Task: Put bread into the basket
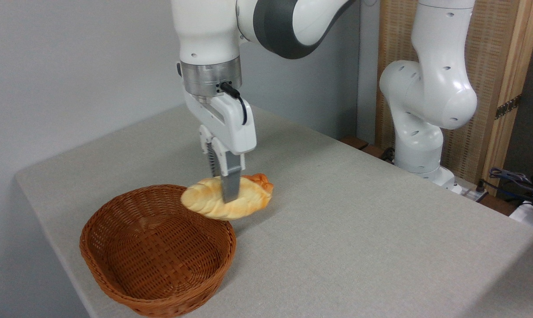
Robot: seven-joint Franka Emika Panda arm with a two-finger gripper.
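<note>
The bread [204, 201], a pale golden twisted loaf, hangs in the air roughly level, its left end over the right rim of the basket [87, 249]. My gripper [226, 198] points straight down and is shut on the loaf's middle, with the front finger [232, 183] across its near side. The brown woven basket sits at the front left of the table with nothing inside. The loaf's right end is still outside the basket, above the table.
Something orange, like a small bun [261, 179], shows just behind the loaf's right end. The grey table [346, 234] stretches to the right. The arm's white base [419, 145] stands at the back right, with cables [514, 179] beyond it.
</note>
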